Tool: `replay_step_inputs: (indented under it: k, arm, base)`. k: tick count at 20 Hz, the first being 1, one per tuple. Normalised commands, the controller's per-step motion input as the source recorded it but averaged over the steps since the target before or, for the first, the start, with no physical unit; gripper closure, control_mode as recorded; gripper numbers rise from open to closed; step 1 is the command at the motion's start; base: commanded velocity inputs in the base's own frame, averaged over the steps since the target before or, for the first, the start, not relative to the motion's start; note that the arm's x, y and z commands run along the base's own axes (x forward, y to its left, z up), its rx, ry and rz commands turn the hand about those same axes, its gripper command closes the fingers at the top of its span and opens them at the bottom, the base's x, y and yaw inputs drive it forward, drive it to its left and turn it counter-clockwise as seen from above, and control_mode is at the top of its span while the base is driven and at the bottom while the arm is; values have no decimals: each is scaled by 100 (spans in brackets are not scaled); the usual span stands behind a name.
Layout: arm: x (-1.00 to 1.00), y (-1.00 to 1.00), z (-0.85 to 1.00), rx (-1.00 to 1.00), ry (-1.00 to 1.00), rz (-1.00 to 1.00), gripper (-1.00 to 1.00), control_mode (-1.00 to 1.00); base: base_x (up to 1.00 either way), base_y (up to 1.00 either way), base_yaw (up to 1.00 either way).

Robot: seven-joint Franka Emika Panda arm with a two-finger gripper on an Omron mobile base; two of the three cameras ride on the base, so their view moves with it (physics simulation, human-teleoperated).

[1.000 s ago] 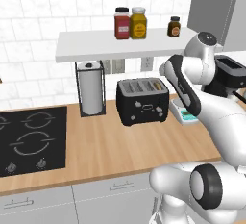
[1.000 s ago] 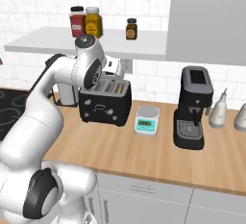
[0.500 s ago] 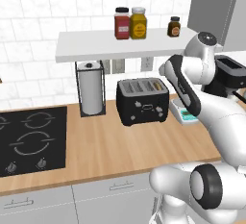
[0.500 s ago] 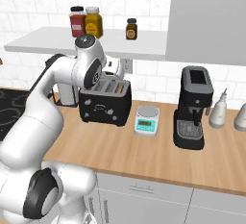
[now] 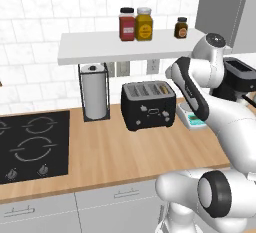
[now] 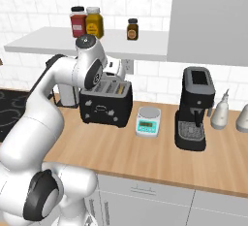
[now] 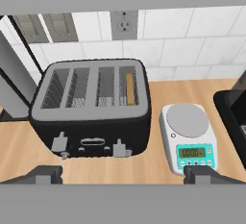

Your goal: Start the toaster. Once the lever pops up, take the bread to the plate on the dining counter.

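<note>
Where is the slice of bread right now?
In the hand view the bread stands on edge in the rightmost slot of the toaster, on the side nearest the small kitchen scale.

The kitchen scale [image 7: 187,136], standing on the bench [image 7: 158,86] just right of the toaster [image 7: 91,105], carries a green display reading a row of zeros, apparently "0000". The labels on the shelf jars [image 5: 135,24] are too small to read.

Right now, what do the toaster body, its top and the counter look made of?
Toaster body: matte black, plastic or painted metal, no glare. Its top: pale grey, dull metal-looking around the slots, one holding bread. Counter: light wood, faint plank lines, low sheen. It's a render, so treat these as guesses.
</note>
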Motion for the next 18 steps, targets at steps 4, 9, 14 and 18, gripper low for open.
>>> replay_step_inputs:
  k: [4,9,14,18]
  arm:
    - [0,0,0,0,0,0,-100,-100]
    - [0,0,0,0,0,0,-100,-100]
    - [0,0,0,0,0,0,-100,-100]
    - [0,0,0,0,0,0,-100,-100]
  base:
    - [0,0,0]
    - [0,0,0]
    - [0,0,0]
    - [0,0,0]
